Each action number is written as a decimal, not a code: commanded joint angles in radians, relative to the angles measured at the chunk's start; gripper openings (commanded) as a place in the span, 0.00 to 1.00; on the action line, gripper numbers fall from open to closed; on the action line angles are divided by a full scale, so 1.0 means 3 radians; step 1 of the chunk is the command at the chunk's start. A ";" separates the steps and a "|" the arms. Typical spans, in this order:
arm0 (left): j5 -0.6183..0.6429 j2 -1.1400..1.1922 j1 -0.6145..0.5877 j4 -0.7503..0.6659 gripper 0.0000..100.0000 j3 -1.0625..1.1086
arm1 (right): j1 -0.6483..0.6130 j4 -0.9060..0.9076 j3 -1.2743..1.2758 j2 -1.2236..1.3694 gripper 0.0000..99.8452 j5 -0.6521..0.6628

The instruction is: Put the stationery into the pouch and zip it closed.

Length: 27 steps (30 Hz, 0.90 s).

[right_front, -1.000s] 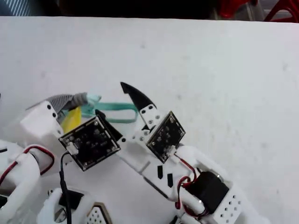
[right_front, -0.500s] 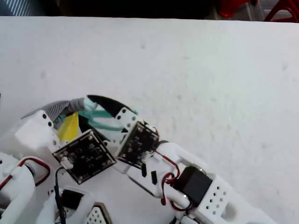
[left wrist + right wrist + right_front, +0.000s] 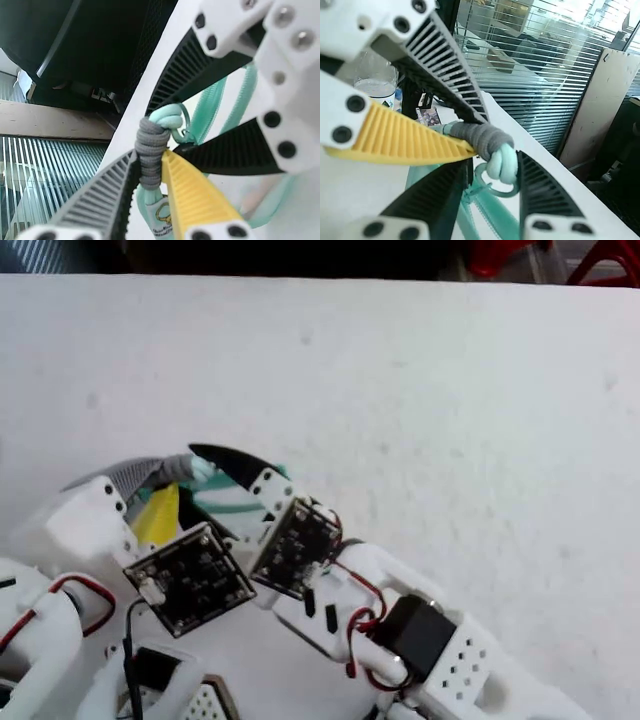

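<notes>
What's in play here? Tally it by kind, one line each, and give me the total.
claws: 2, the left claw and the right claw
pouch: 1
pull cord: 1
total: 4

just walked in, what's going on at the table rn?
Both arms are bunched together toward the left of the table, over the mint pouch. The left gripper, with grey and yellow jaws, is shut on the grey cord knotted to the mint zipper pull. The right gripper has its black jaws open on either side of that pull. How far the pouch is zipped can't be told.
</notes>
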 commanded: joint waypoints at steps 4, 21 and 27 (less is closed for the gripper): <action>-0.0036 0.0003 0.0074 -0.0072 0.02 0.0092 | -0.0023 0.0084 -0.0271 -0.0212 0.13 0.0015; 0.0445 -0.0003 0.0069 -0.0271 0.25 -0.0005 | 0.0494 0.0028 -0.0271 -0.0176 0.02 -0.0010; 0.0542 -0.0003 -0.0161 -0.0031 0.25 -0.0772 | 0.0509 0.0003 -0.0199 -0.0176 0.02 -0.0194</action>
